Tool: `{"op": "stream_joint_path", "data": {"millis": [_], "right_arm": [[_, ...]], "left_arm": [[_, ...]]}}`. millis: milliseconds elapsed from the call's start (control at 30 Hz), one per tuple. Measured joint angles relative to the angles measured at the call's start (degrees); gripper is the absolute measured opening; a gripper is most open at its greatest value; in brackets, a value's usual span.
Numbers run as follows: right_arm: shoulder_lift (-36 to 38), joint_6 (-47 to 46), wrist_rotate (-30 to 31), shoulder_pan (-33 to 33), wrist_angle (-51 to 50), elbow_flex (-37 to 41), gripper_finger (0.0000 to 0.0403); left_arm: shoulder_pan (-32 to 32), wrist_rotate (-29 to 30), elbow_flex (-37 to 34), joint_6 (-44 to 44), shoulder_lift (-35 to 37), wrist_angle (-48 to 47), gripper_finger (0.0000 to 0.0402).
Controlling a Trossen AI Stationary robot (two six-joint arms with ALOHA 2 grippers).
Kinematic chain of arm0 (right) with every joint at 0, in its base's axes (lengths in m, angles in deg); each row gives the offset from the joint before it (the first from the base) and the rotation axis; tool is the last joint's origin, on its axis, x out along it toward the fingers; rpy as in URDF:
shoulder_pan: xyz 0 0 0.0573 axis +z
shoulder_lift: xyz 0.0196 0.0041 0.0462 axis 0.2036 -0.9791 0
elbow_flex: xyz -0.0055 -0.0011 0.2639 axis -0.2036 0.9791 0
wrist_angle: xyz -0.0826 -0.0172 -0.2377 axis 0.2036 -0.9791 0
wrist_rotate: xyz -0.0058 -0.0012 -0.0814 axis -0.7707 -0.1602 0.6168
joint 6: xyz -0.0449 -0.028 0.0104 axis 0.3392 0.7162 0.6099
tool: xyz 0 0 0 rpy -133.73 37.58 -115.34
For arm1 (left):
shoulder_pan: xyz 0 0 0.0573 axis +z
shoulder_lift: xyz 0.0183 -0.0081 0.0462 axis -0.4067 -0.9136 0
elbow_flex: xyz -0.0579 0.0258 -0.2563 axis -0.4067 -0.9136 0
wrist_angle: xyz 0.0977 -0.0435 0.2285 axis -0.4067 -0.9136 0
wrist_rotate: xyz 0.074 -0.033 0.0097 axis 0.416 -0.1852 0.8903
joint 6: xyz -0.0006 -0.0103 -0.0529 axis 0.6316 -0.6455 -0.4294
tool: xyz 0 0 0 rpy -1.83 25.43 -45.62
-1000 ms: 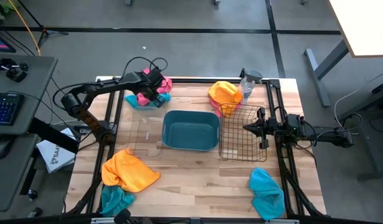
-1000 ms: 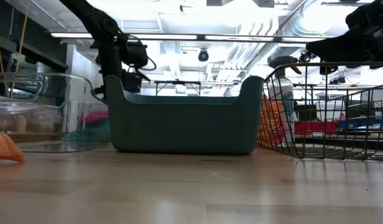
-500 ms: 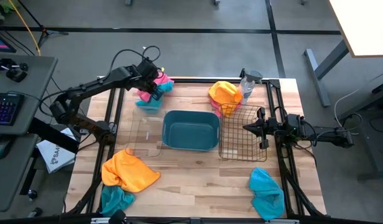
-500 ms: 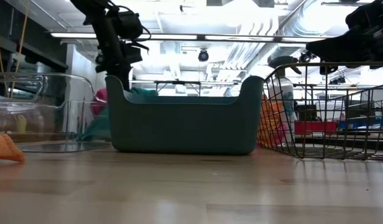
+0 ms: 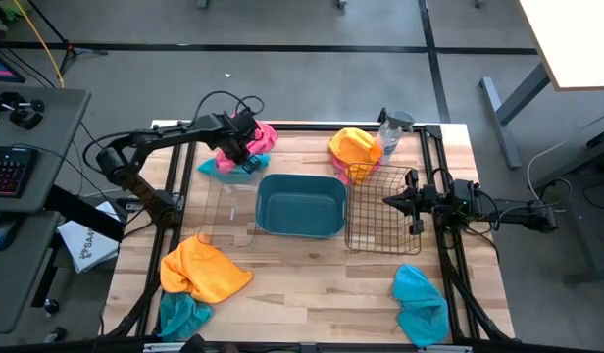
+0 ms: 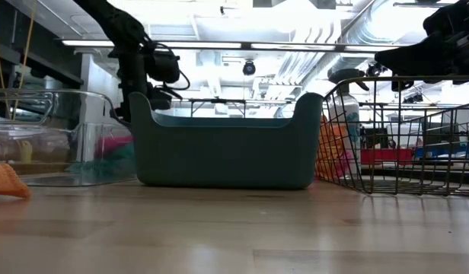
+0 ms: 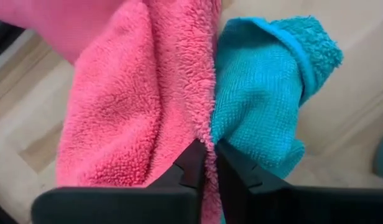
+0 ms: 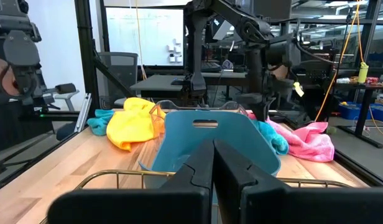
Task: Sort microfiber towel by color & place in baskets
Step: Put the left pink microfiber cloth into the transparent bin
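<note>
My left gripper (image 5: 245, 149) is low over a hot pink towel (image 5: 260, 133) and a turquoise towel (image 5: 218, 167) bunched together at the table's far left, shut on the pink one (image 7: 135, 106) beside the turquoise one (image 7: 266, 93). Both towels lie on the table. The clear box (image 5: 228, 211), teal tub (image 5: 302, 204) and wire basket (image 5: 380, 208) stand in a row mid-table. My right gripper (image 5: 388, 201) hovers shut over the wire basket, touching nothing. More towels lie apart: orange (image 5: 355, 147), orange (image 5: 204, 270), turquoise (image 5: 181, 314) and turquoise (image 5: 422, 304). My left gripper pinches the pink towel's fuzzy edge (image 7: 206, 140) between its two fingers, right where it meets the turquoise towel. The fingers (image 7: 193, 163) come from above, pointing down. Whether the turquoise cloth is caught too, I cannot tell. The pink towel rests on the table.
A clear spray bottle (image 5: 391, 132) stands at the far edge beside the far orange towel, behind the wire basket. Black frame rails run along the table's left and right sides. Bare wood lies near the front middle (image 5: 322, 284).
My left gripper rose toward the far edge, lifting the pink and turquoise towels off the table, then came back down. The towels lie on the table again at about the same place. My right arm kept still.
</note>
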State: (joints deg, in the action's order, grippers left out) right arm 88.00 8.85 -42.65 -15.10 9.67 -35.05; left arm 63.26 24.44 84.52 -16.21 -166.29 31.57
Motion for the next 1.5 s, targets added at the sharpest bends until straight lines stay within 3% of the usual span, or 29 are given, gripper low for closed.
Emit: {"op": "stream_joint_path", "data": {"millis": [433, 633, 1067, 1500], "right_arm": [[0.0, 0.0, 0.0, 0.0, 0.0, 0.0, 0.0], [0.0, 0.0, 0.0, 0.0, 0.0, 0.0, 0.0], [0.0, 0.0, 0.0, 0.0, 0.0, 0.0, 0.0], [0.0, 0.0, 0.0, 0.0, 0.0, 0.0, 0.0]], "left_arm": [[0.6, 3.1, 0.0, 8.3, 3.8, -0.2, 0.0079], [0.6, 2.0, 0.0, 9.5, 3.9, -4.3, 0.0093], [0.6, -2.6, 0.0, 6.5, 3.9, -4.4, 0.0096], [0.5, -0.2, 0.0, 6.0, 0.9, -4.1, 0.0096]]}}
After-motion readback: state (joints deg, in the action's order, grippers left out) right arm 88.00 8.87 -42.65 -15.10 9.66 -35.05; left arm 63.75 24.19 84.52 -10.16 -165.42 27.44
